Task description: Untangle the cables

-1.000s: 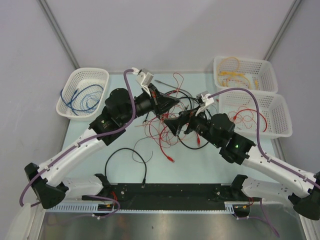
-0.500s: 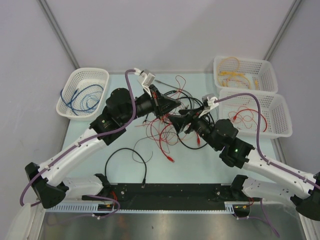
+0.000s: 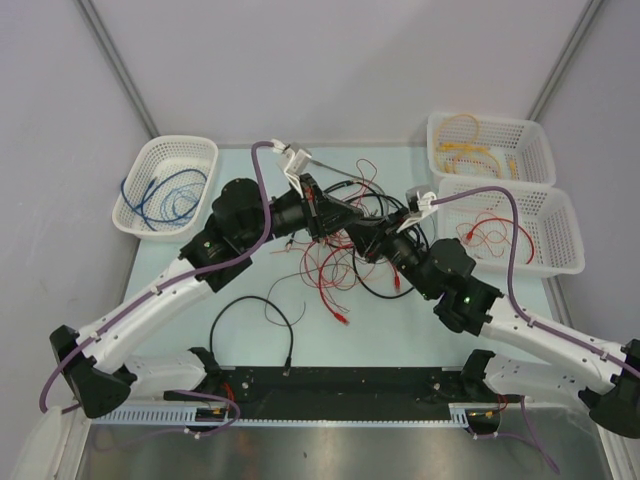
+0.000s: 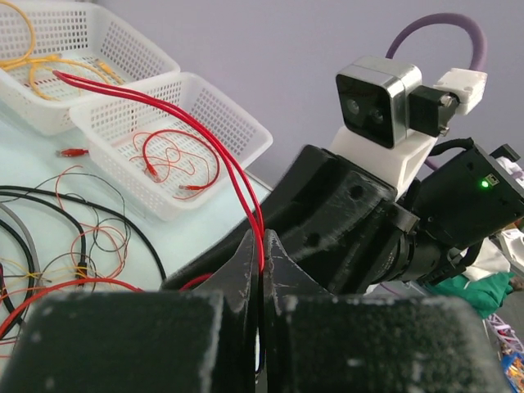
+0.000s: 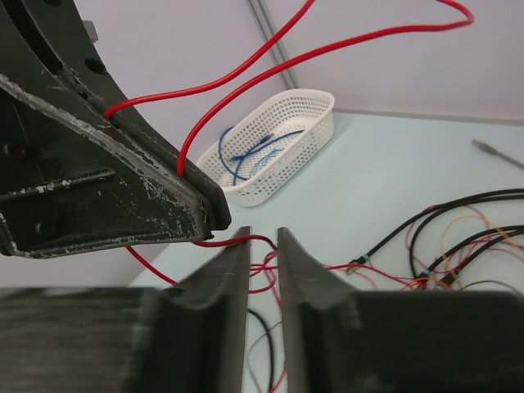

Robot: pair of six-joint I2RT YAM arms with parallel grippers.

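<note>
The cables (image 3: 325,265) lie as a tangle of thin red, black and orange-yellow wires at the table's middle. My left gripper (image 3: 338,217) hangs over the tangle, shut on a red cable (image 4: 164,106) that loops up out of its tips (image 4: 262,237). My right gripper (image 3: 360,238) faces it tip to tip. In the right wrist view its jaws (image 5: 264,233) stand a narrow gap apart. The red cable (image 5: 270,78) runs from the left gripper's fingers (image 5: 123,188) across that gap at the tips. Black cables (image 5: 458,205) lie on the table beyond.
A white basket (image 3: 205,150) at the back left holds blue cables (image 3: 160,195). Two baskets at the back right hold orange-yellow cables (image 3: 470,150) and red cables (image 3: 495,235). A separate black cable (image 3: 250,305) lies near the front left.
My right gripper has moved up and left to meet the left gripper, and its jaws have narrowed from wide open to a small gap. The left gripper has barely moved, still shut.
</note>
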